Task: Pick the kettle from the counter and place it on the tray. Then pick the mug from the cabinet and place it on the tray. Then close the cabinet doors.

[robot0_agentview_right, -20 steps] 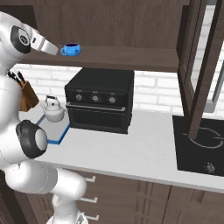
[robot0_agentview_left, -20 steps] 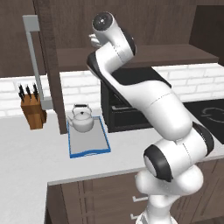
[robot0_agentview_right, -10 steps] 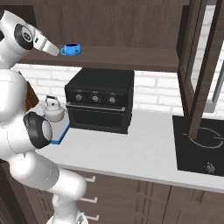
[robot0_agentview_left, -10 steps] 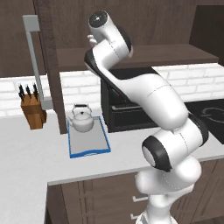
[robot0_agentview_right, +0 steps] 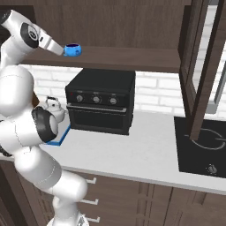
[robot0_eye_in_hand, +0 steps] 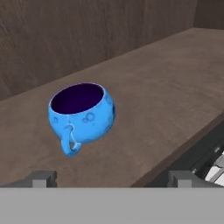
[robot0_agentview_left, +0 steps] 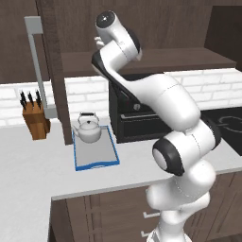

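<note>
gripper [robot0_eye_in_hand: 112,177]: jaws spread wide, nothing between them, holding nothing; the two dark fingertips [robot0_eye_in_hand: 40,178] sit at the bottom corners of the hand view
small bright blue round mug [robot0_eye_in_hand: 81,114]: upright on the dark brown wooden cabinet shelf [robot0_eye_in_hand: 166,92], straight ahead of the hand and a bit toward the left fingertip; handle turned toward the hand, dark inside showing; near the tips but apart from them
same mug, right base view [robot0_agentview_right: 72,49]: just past the tip of the white hand [robot0_agentview_right: 54,45], close to it; cannot tell whether they touch
cabinet back wall [robot0_eye_in_hand: 78,35]: dark wood, beyond the mug
shelf front edge: below the hand, running across under the right fingertip
squat silver-grey kettle with dark arched handle [robot0_agentview_left: 88,129]: well below the hand, standing on the far end of the flat grey tray with bright blue rim [robot0_agentview_left: 97,156]
tray: on the light grey-white counter [robot0_agentview_left: 33,165], well below the hand, just beside the oven
black countertop oven [robot0_agentview_right: 100,100]: on the counter directly under the shelf, below the hand
tall dark brown cabinet door with silver bar handle [robot0_agentview_left: 52,71]: swung open, to the left of the arm in the left base view
second open door [robot0_agentview_right: 207,66]: far off to the right in the right base view
wooden knife block [robot0_agentview_left: 37,120]: on the counter, beyond the open door from the kettle
</note>
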Robot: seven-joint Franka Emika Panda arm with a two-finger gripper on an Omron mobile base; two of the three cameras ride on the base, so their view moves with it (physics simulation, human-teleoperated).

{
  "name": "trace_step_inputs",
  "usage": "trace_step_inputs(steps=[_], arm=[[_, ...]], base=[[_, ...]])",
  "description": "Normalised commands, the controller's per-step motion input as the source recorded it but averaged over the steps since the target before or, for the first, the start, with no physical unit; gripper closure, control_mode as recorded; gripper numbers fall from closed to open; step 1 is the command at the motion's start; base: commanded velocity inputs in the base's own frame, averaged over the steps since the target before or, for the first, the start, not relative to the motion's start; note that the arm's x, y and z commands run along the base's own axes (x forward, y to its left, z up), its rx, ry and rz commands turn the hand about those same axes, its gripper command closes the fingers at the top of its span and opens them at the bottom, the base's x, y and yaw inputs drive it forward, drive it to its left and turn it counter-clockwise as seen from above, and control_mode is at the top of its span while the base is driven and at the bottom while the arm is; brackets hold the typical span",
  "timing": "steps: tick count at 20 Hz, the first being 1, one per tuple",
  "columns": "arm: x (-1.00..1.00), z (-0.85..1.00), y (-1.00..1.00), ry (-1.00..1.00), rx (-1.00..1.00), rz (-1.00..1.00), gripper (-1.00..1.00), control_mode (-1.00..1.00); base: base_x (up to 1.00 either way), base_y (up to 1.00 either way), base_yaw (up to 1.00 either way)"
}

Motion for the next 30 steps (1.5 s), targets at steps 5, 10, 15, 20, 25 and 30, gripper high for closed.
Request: trace_step_inputs(steps=[5, 10, 15, 20, 25, 30], arm=[[0.26, -0.04, 0.02, 0.00, 0.00, 0.00, -1.00, -1.00], [0.28, -0.08, 0.02, 0.00, 0.00, 0.00, -1.00, -1.00], [0.26, -0.07, 0.04, 0.00, 0.00, 0.00, -1.00, -1.00], [0.27, -0.06, 0.04, 0.00, 0.00, 0.00, -1.00, -1.00], [0.27, -0.09, 0.16, 0.04, 0.00, 0.00, -1.00, -1.00], [0.27, -0.04, 0.10, 0.07, 0.00, 0.00, -1.00, -1.00]], base=[[0.00, 0.00, 0.00], [0.00, 0.00, 0.00], [0.00, 0.00, 0.00], [0.00, 0.00, 0.00], [0.00, 0.00, 0.00], [0.00, 0.00, 0.00]])
